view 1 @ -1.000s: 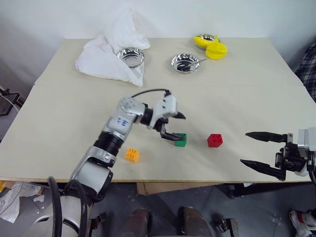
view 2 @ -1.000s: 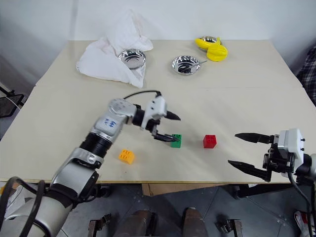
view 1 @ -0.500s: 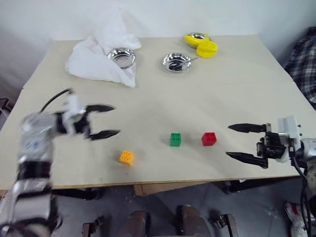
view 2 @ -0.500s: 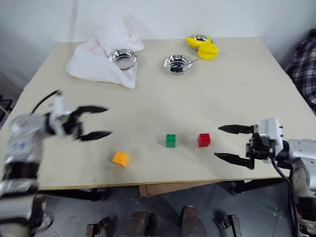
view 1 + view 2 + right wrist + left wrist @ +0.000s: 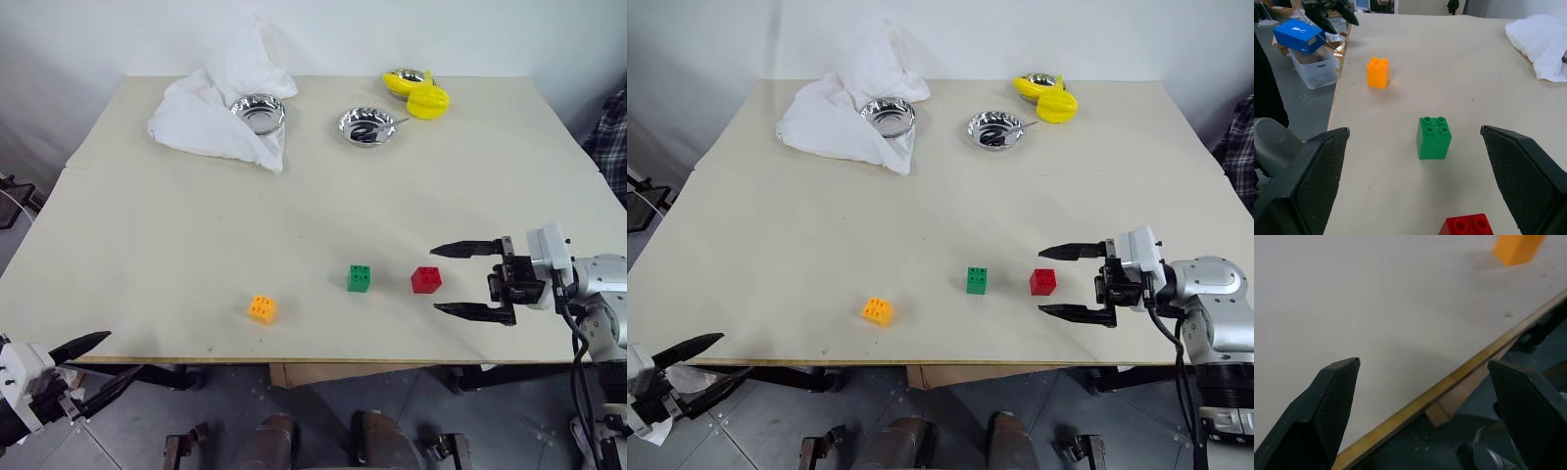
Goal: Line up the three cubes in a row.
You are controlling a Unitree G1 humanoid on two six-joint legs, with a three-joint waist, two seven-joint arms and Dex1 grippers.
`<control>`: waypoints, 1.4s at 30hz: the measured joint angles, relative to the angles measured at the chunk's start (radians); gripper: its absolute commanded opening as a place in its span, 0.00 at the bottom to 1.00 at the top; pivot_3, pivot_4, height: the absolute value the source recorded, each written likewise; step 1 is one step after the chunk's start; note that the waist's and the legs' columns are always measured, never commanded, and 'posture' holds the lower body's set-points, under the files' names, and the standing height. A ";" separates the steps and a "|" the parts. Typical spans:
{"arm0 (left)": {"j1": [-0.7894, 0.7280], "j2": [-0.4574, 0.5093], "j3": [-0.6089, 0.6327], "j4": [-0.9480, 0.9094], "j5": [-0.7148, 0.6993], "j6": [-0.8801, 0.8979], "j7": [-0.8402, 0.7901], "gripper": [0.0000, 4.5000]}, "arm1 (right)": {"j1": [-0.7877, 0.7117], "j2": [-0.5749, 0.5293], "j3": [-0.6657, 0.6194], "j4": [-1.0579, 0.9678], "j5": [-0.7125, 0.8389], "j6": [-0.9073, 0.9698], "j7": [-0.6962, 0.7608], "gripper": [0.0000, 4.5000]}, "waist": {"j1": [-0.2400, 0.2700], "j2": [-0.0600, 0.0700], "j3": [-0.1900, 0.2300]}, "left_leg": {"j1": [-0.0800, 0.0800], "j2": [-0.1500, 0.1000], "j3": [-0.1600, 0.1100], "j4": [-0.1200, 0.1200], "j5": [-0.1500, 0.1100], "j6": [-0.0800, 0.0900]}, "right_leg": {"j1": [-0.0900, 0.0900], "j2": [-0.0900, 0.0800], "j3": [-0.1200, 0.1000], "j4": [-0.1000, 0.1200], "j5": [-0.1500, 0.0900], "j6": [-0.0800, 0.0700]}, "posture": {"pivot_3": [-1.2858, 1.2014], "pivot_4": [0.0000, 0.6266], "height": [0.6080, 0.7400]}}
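The beige table (image 5: pixel 196 245) takes most of the head view, and the 3 cubes lie in its lower middle part, all near the front edge. The right gripper (image 5: pixel 468 281) is at the right of the frame with its 2 black fingers spread wide and empty, pointing toward the picture's left, and the red cube (image 5: pixel 425 279) sits just beside its fingertips, in line with the gap between them. The left gripper (image 5: pixel 93 362) is at the lower left corner, off the table edge, also wide open and holding nothing. The green cube (image 5: pixel 360 278) stands near the red one on its left, at almost the same height in the frame, so these 2 already form a short row running left to right. The orange cube (image 5: pixel 262 308) lies further to the left and lower, nearer the table edge, well apart from the green one and out of that line. I judge the orange cube is the one still to be placed, and the left gripper is the nearer arm for it.
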 measured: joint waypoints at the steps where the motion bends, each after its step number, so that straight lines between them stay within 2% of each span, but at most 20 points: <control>1: 0.009 -0.008 -0.010 -0.051 -0.009 0.002 0.015 0.98 | -0.011 0.000 0.005 0.011 0.000 -0.006 0.001 1.00 | -0.002 0.000 0.000 | 0.000 0.000 0.000 0.000 0.000 0.000 | 0.000 0.000 0.000 0.000 0.000 0.000 | 0.52 0.24 1.00; 4: 0.025 -0.028 -0.078 -0.179 -0.022 0.046 0.061 0.98 | -0.019 -0.018 0.024 0.033 0.004 -0.028 0.002 1.00 | -0.005 0.000 0.000 | 0.000 0.000 0.000 -0.001 0.000 0.000 | -0.001 0.000 0.000 0.000 0.000 0.000 | 0.52 0.24 1.00; 11: -0.043 -0.104 -0.372 -0.482 -0.008 0.320 0.358 0.98 | 0.060 -0.090 0.036 0.095 0.045 -0.114 0.008 1.00 | -0.004 0.000 0.000 | 0.001 0.000 0.001 -0.002 -0.001 0.000 | -0.001 0.001 0.000 0.000 0.000 0.000 | 0.52 0.24 1.00; 17: -0.180 -0.199 -0.576 -0.524 0.103 0.505 0.638 0.98 | 0.218 -0.036 -0.004 0.027 0.091 -0.136 0.010 1.00 | -0.001 0.002 -0.001 | 0.001 0.000 0.001 -0.001 -0.001 -0.001 | -0.001 0.002 0.000 0.001 0.000 0.000 | 0.52 0.24 1.00; 23: -0.267 -0.244 -0.666 -0.498 0.142 0.584 0.740 0.98 | 0.273 -0.004 -0.008 -0.062 0.110 -0.143 0.010 1.00 | -0.004 0.002 -0.001 | 0.002 0.001 0.004 -0.001 0.000 -0.001 | -0.001 0.002 0.000 0.002 0.000 0.000 | 0.52 0.24 1.00; 26: -0.279 -0.242 -0.684 -0.482 0.152 0.609 0.759 0.85 | 0.272 -0.004 -0.011 -0.086 0.109 -0.132 0.010 1.00 | -0.002 0.002 -0.001 | 0.002 0.000 0.003 -0.001 0.000 -0.001 | -0.001 0.002 0.001 0.001 0.000 0.000 | 0.52 0.24 1.00; 33: -0.269 -0.188 -0.670 -0.506 0.143 0.651 0.751 0.35 | 0.261 -0.004 -0.023 -0.095 0.105 -0.123 0.009 1.00 | -0.001 0.003 -0.002 | 0.002 0.000 0.003 -0.001 0.000 -0.001 | -0.001 0.002 0.001 0.001 0.000 0.000 | 0.52 0.24 1.00; 38: -0.357 -0.113 -0.663 -0.456 0.100 0.646 0.638 0.33 | 0.256 -0.004 -0.042 -0.082 0.094 -0.124 0.009 1.00 | 0.003 0.003 -0.001 | 0.001 0.000 0.002 0.000 0.000 -0.002 | -0.001 0.002 0.000 0.001 0.000 0.000 | 0.52 0.24 1.00; 42: -0.489 0.033 -0.714 -0.335 0.108 0.441 0.382 0.33 | 0.254 -0.006 -0.055 -0.063 0.084 -0.124 0.009 1.00 | 0.003 0.003 -0.002 | 0.001 0.000 0.002 -0.001 0.000 -0.002 | -0.001 0.001 0.000 0.001 0.000 0.000 | 0.52 0.24 1.00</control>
